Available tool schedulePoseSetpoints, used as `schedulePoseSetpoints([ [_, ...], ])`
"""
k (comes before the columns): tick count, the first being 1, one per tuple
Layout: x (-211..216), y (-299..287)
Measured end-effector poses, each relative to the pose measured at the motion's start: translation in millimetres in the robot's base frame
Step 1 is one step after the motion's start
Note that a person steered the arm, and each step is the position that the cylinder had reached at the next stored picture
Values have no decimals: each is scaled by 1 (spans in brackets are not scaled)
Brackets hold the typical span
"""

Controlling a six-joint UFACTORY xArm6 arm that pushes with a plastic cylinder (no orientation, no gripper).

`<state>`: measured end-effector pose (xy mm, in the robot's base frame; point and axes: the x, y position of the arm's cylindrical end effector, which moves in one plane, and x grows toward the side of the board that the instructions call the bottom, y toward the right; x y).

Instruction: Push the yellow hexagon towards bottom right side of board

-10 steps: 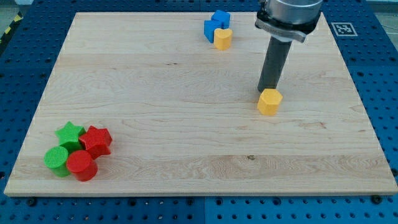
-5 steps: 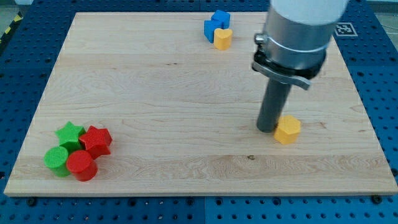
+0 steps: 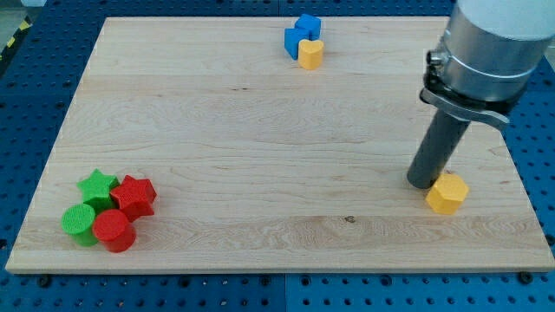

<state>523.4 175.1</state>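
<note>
In the camera view, the yellow hexagon (image 3: 447,193) is sitting well down in the board's (image 3: 243,139) lower right quarter, near the right edge and not far above the bottom edge. My tip (image 3: 422,184) is pressing on the board just beside it, at about 10 o'clock from the hexagon, touching or all but touching its upper left face. Most of the push looks done; what is remaining, I would judge, is only a short slide toward 4 or 5 o'clock if the hexagon is meant to reach the corner itself.

There is no claw on this arm to open or close, only a straight dark rod under a wide grey metal collar.

The board is pale wood with a fine horizontal grain and a small dark knot low in the middle. It is lying on a blue perforated table (image 3: 35,52). The hexagon is looking matte and solid, with flat faces and crisp edges.

At 12 o'clock on the board, a blue block (image 3: 301,35) and a yellow heart (image 3: 310,54) are touching. At 8 o'clock, 4 pieces are huddling together: a green star (image 3: 97,185), a green cylinder (image 3: 79,223), a red block (image 3: 134,195) and a red cylinder (image 3: 114,230).
</note>
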Motion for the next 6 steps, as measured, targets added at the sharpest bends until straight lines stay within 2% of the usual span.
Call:
schedulePoseSetpoints([
  [1,29,1],
  [2,40,6],
  [6,63,44],
])
